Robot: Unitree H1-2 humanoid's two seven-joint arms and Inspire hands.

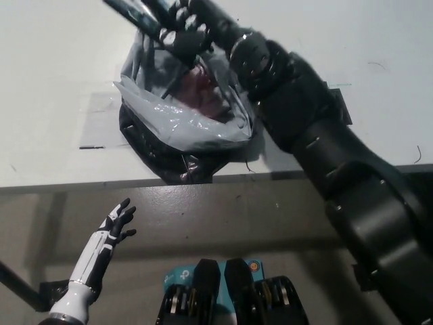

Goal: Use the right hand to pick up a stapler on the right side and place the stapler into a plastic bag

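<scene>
Currently my right hand (184,32) is closed around the stapler (133,15), with the fingers wrapped over its body. The stapler is off the table (47,81) and held in the air above the far rim of the plastic bag (169,120). Its long axis is tilted, and the free end points toward the upper left of the head view.

1. Grip: the fingers clamp the rear part of the stapler. I judge that this leaves the front part free to go into the bag first.
2. Arm position: my right arm crosses diagonally from the lower right and covers the right side of the bag. This reach is needed because the bag lies toward the middle of the table, away from my right side.
3. Bag: the grey mouth is open and faces upward, with crumpled walls that stand up. A pink lining or item shows inside. The open mouth is what allows a drop from above.
4. Left hand (116,222): it rests low at the lower left, below the table edge, with its fingers spread and nothing in them. That position keeps it clear of the work.

Judgement: the pick-up is done and the placement is not. The stapler must be centred over the opening before I release it, or it may catch the rim.
</scene>
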